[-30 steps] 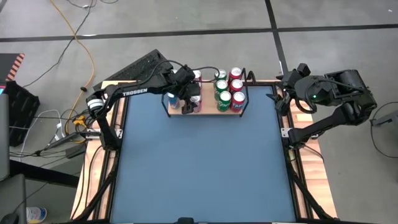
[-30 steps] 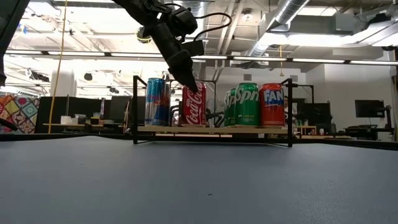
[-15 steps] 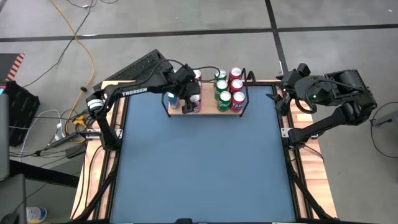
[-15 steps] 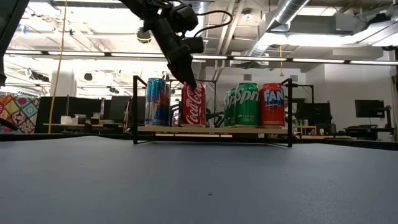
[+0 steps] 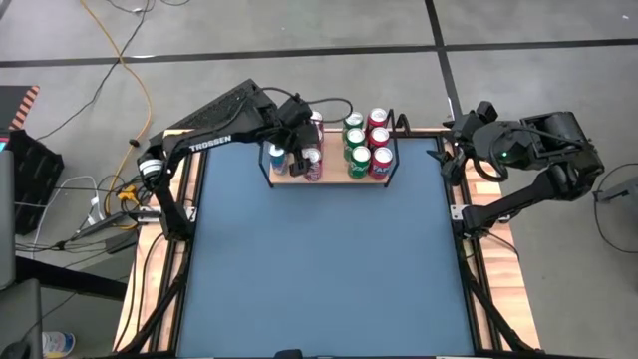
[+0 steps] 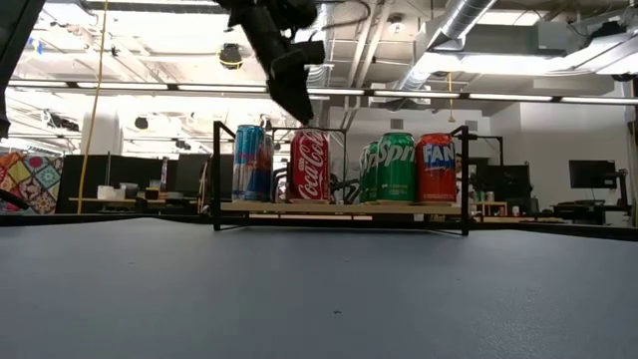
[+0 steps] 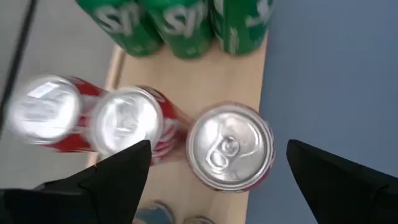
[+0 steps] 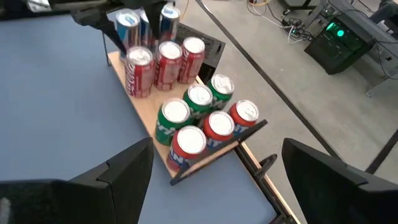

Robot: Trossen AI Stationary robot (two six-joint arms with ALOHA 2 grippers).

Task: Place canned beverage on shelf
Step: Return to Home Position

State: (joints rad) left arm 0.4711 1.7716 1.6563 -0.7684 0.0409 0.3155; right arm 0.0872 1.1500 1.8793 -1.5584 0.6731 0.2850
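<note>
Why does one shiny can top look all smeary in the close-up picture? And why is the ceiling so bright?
Left wrist view: the far red can looks smeared, while the nearest can top is crisp. Low view: the ceiling lights glare white, so the left gripper shows only as a dark shape.

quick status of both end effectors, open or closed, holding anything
Left end effector: open, empty, above the red-white cans on the shelf.
Right end effector: open, empty, beside the table's right edge.
</note>
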